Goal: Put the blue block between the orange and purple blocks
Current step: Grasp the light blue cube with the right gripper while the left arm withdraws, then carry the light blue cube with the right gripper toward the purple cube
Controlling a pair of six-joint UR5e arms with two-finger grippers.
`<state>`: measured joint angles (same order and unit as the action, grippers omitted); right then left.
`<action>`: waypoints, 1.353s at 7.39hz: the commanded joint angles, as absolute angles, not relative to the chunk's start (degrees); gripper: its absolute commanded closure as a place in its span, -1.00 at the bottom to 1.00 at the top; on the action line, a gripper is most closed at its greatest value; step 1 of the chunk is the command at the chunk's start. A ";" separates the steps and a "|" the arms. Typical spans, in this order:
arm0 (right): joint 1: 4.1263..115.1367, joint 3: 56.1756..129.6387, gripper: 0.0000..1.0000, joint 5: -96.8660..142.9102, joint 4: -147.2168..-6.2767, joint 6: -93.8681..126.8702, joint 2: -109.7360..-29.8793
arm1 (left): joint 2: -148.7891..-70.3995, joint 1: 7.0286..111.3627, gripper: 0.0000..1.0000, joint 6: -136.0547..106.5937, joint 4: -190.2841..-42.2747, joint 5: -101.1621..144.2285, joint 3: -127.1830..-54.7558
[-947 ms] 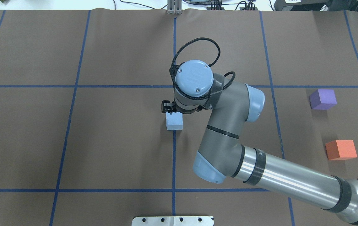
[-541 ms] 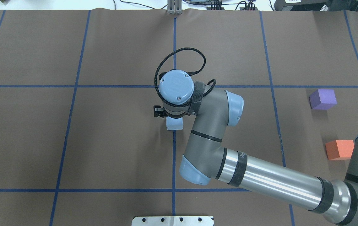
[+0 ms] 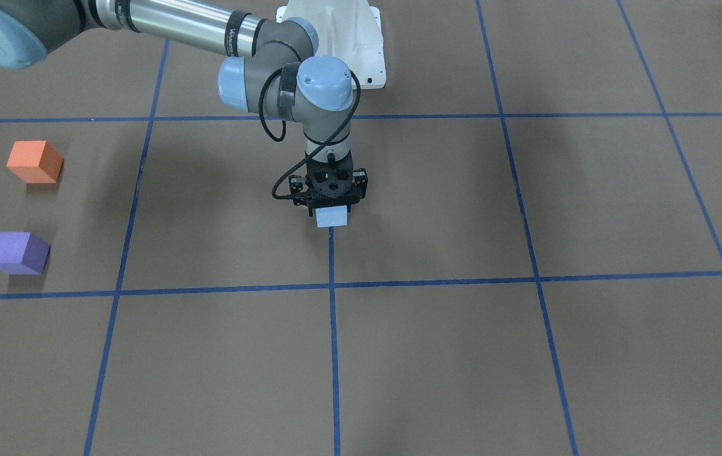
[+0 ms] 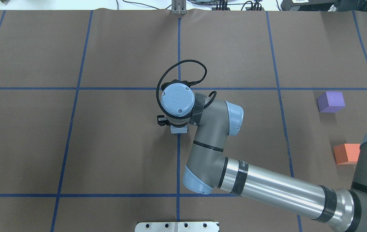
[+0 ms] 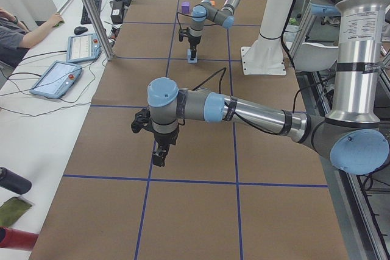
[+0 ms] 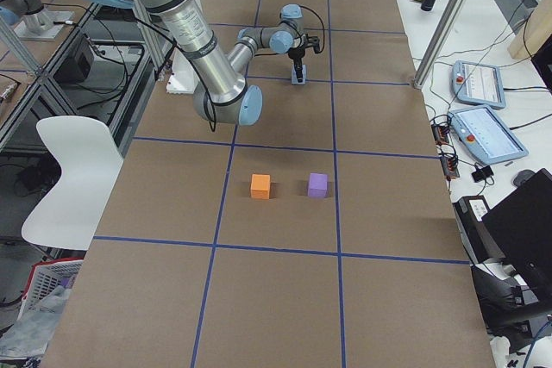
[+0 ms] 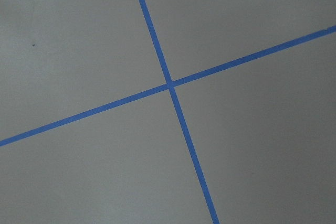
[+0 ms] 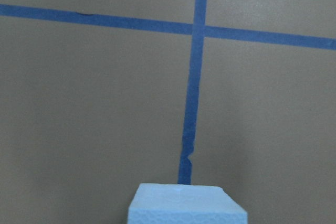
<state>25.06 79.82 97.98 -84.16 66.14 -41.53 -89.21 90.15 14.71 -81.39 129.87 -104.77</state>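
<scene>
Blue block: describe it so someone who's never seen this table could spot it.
On the brown table, follow the middle tape line. The blue block sits on it, under the right hand. It is pale blue; the orange block and purple block sit far aside.

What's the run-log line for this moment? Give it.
right end effector: over blue block, grip unclear | placement: not yet done | orange block, purple block: apart, robot's right

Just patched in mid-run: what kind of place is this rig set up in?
Likely a robotics lab work cell: a table gridded with blue tape, teach pendants on a side bench, and an operator seated at a keyboard.
</scene>
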 commanded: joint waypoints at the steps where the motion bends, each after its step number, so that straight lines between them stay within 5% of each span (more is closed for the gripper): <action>1: 25.48 80.15 0.87 98.52 -84.02 65.75 -41.75 | -89.21 90.17 -1.00 14.15 -81.39 129.90 -104.85; 7: 44.25 106.83 0.92 114.56 -90.26 45.84 -65.33 | -85.52 90.18 -1.00 4.84 -82.27 137.37 -106.08; 10: 56.12 111.71 0.78 122.32 -89.04 38.94 -81.69 | -85.52 90.18 -1.00 4.14 -82.27 137.37 -106.96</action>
<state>51.12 110.33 119.40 -89.54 40.92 -75.09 -85.55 90.18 4.59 -82.26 137.31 -106.68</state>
